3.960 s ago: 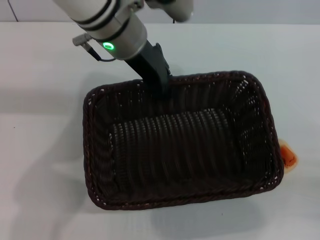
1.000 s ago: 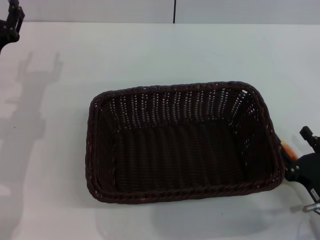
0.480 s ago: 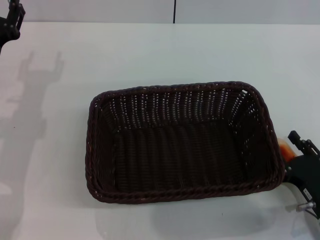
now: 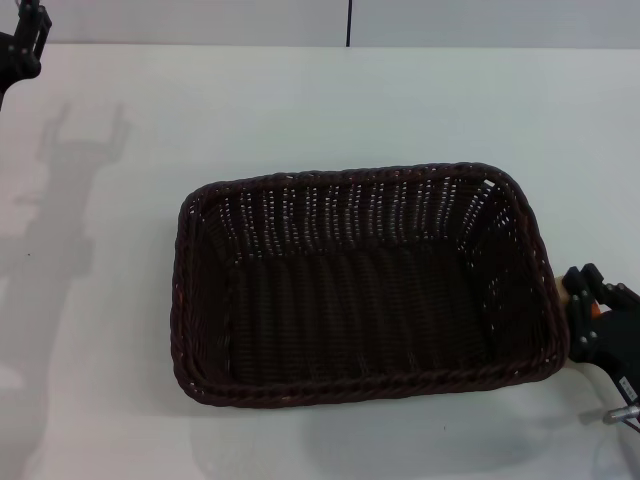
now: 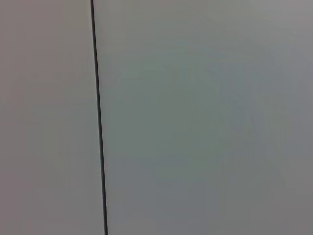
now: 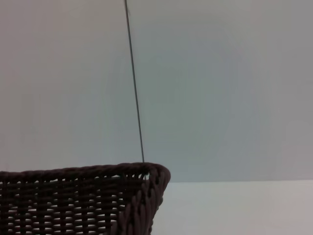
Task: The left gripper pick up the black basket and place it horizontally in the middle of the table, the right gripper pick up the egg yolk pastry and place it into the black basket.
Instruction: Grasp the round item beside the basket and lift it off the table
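White table (image 4: 300, 100) holds black basket (image 4: 360, 285), right tool (image 4: 590, 300) beside its rim

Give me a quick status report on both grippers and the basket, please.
Left gripper parked at far left table corner. Right gripper low beside black basket, over the pastry spot; pastry hidden. Basket flat, empty.

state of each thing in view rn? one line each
basket: upright on the table, lying horizontally near the middle, empty.
pastry: outside the basket by its right wall, almost hidden behind the right gripper.
right gripper: low at the pastry.
left gripper: parked at the table's far left corner, away from the basket.
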